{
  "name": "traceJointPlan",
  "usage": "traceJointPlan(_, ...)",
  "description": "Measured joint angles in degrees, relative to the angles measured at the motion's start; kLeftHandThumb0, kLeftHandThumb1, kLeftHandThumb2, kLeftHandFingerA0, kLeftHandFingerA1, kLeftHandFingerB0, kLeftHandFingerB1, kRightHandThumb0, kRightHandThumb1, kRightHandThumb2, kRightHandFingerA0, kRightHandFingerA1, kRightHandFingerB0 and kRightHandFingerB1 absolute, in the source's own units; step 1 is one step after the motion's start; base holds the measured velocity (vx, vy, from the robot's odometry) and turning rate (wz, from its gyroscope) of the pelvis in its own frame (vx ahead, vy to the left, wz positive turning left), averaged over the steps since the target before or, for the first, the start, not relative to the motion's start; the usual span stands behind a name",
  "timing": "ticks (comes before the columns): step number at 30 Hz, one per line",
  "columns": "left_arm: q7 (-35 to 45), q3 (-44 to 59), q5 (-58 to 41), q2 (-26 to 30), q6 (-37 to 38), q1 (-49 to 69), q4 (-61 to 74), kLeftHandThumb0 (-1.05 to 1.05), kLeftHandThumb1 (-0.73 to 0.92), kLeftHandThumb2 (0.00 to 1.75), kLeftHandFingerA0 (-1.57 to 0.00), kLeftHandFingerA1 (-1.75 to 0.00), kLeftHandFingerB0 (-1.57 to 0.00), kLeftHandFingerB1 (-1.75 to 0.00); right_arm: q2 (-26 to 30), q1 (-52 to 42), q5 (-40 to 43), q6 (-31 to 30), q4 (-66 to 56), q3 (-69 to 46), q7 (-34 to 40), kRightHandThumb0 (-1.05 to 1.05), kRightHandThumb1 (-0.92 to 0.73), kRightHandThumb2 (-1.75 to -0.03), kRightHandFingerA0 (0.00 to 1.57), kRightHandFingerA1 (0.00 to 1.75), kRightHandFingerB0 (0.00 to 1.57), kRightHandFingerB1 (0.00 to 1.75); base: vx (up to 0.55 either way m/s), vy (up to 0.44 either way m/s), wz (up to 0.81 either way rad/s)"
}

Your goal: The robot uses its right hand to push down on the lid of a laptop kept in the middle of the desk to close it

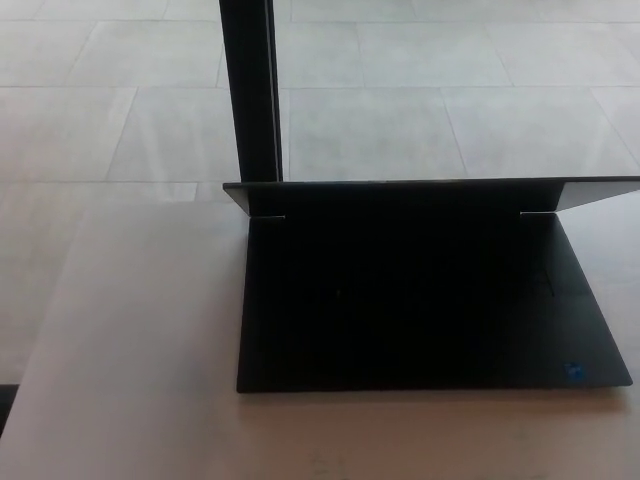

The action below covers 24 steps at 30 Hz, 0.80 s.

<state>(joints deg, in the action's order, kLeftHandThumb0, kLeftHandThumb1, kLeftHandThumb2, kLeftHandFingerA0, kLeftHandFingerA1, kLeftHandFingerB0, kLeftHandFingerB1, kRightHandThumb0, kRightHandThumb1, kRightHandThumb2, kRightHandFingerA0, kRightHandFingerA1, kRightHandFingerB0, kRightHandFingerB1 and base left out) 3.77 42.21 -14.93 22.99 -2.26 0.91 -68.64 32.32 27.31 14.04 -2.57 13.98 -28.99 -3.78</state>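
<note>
We see a black laptop (430, 300) open on a pale desk (140, 380), sitting right of centre in the view, its base square to the near edge. The lid (430, 196) leans toward us and shows mostly as a thin dark band across the far end of the base; its top edge runs from left of centre out to the right border of the picture. The right end of the lid catches some light and reads greyish, the rest is flat black. Two small pale notches mark where the lid meets the base, one at the left hinge side, one at the right.

The base is very dark; we cannot make out keys or a touchpad in the shadow. A small blue sticker (571, 371) sits at the near right corner of the base. The near edge of the base lies a little back from the near edge of the desk.

Behind the laptop a black vertical post (250, 90) rises from just beyond the lid's left end to the top of the picture. Beyond the desk lies a floor of large light tiles (450, 110) with thin joints.

Neither robot hand appears in the view, so we cannot tell how their fingers stand
</note>
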Motion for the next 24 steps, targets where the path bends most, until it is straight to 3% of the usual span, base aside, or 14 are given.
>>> traceJointPlan(3,0.03,0.04,-0.01,0.00,0.00,0.03,0.00,-0.83,0.92,0.78,-0.42,-0.63,-0.37,-0.47,-0.01,2.46,-2.18,0.00,-1.05,5.18,-0.17,-0.89,-0.91,-0.68,0.18,0.50,0.20,0.29,0.00,0.000,0.00)
traceJointPlan(4,0.03,0.04,-0.01,0.00,0.00,0.02,0.00,-0.79,0.78,1.16,-0.43,-0.68,-0.34,-0.56,-0.01,3.36,-2.95,0.00,-1.18,6.92,-0.24,-0.92,-0.91,-0.70,0.19,0.51,0.19,0.31,0.00,0.000,0.00)
traceJointPlan(5,0.04,0.04,-0.01,0.00,0.00,0.01,0.00,-0.84,0.92,0.79,-0.41,-0.64,-0.36,-0.47,-0.02,4.26,-3.74,0.00,-1.25,8.70,-0.34,-0.93,-0.91,-0.71,0.20,0.52,0.18,0.32,0.00,0.000,0.00)
traceJointPlan(12,0.06,0.04,-0.01,-0.01,0.00,0.01,-0.01,-0.83,0.92,0.76,-0.45,-0.65,-0.40,-0.46,-0.25,9.24,-9.35,0.00,-1.11,20.40,-0.93,-0.94,-0.92,-0.75,0.16,0.53,0.12,0.34,0.00,0.000,0.00)
traceJointPlan(19,0.09,0.04,-0.04,-0.01,0.00,0.03,-0.01,-0.84,0.92,0.76,-0.41,-0.63,-0.37,-0.46,-0.73,12.47,-14.81,0.00,0.16,32.42,-1.70,-0.91,-0.92,-0.69,0.19,0.51,0.17,0.34,0.00,0.000,0.00)
traceJointPlan(24,0.09,0.06,-0.06,-0.01,0.00,0.14,-0.02,-0.82,0.92,0.73,-0.48,-0.68,-0.42,-0.48,-0.77,13.48,-18.74,0.05,1.87,40.23,-2.21,-0.91,-0.92,-0.71,0.19,0.53,0.20,0.32,0.00,0.000,0.00)
